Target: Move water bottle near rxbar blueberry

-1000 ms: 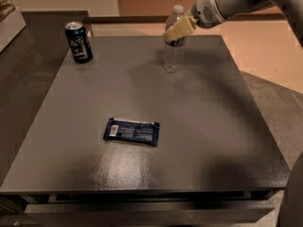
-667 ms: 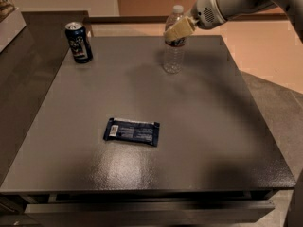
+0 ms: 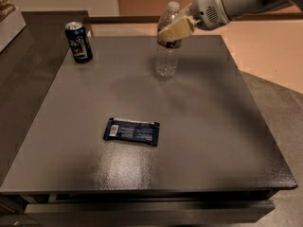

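The gripper [image 3: 174, 30] reaches in from the far right corner on a white arm [image 3: 227, 1] and sits against the upper part of the water bottle [image 3: 166, 60], crossing it just below the white cap, at the level of the dark label. It is clamped on the bottle. The bottle hangs upright just above the grey desk [image 3: 213, 126], close to the far edge and a little right of its middle. The rxbar blueberry [image 3: 132, 131] lies flat near the desk's centre, toward the near edge, well apart from the bottle. A dark blue soda can [image 3: 79, 42] stands upright by the far left corner.
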`<control>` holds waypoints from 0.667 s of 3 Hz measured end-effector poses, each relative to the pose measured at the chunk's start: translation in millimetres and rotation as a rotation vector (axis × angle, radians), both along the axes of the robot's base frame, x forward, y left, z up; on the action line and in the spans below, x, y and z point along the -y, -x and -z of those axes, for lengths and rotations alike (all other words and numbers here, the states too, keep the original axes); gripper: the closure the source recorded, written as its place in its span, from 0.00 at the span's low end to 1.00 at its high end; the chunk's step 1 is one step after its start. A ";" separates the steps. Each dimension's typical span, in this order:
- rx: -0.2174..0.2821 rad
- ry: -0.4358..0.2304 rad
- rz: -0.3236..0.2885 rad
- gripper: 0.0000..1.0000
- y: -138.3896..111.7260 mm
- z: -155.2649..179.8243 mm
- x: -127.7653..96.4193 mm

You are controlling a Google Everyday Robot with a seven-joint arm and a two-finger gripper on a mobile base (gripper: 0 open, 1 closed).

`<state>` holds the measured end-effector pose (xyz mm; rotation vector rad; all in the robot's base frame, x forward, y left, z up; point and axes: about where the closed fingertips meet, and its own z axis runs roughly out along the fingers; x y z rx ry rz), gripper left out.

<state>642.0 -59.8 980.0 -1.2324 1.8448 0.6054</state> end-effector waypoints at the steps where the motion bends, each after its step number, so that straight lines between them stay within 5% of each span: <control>1: 0.014 -0.004 -0.094 1.00 41.2 -8.8 -17.7; 2: 0.015 0.000 -0.170 1.00 75.6 -8.8 -34.7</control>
